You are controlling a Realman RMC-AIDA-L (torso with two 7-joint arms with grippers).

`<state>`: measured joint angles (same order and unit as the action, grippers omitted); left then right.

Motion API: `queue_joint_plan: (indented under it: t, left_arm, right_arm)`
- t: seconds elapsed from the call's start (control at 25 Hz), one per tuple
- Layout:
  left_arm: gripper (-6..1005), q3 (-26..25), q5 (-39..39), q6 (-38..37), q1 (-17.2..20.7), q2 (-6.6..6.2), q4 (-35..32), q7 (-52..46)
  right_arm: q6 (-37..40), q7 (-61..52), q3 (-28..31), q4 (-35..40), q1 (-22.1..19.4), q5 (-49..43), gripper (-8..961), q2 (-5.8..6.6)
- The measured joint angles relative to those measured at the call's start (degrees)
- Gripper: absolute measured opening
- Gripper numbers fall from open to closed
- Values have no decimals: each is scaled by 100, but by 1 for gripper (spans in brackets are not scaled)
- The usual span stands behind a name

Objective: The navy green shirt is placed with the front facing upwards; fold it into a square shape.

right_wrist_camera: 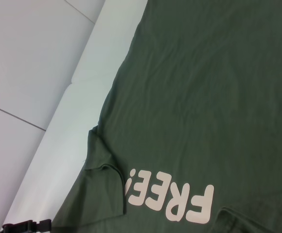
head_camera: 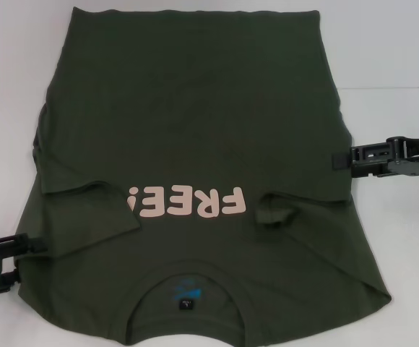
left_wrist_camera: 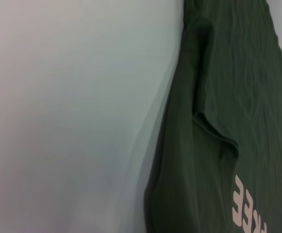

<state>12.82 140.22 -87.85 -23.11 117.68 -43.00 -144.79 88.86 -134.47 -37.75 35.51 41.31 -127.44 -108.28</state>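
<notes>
Both sleeves of the navy green shirt [head_camera: 195,144] are folded in over the chest, flanking the pale pink "FREE!" lettering [head_camera: 188,203]. I see it lying front up on the white table [head_camera: 397,65], collar and neck label [head_camera: 186,303] nearest me. My left gripper [head_camera: 7,254] sits at the shirt's near left edge, my right gripper [head_camera: 347,160] at its right edge. The left gripper's jaws stand open; I cannot tell how the right gripper's jaws stand.
</notes>
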Motion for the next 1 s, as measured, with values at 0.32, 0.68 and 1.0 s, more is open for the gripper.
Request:
queue_joint_plan:
  t: [0.32, 0.68, 1.0]
  left_arm:
    - [675, 115, -36, -15, -91, -19, -53, -18]
    - [495, 296, 10, 15, -110, -17, -112, -8]
    - [219, 288, -28, -121, -116, -18, -132, 103]
  right_arm:
    - [0, 0, 16, 0, -6, 0, 742, 0]
    - [117, 0, 75, -1, -20, 0, 732, 21]
    - [388, 53, 16, -1, -70, -68, 723, 100]
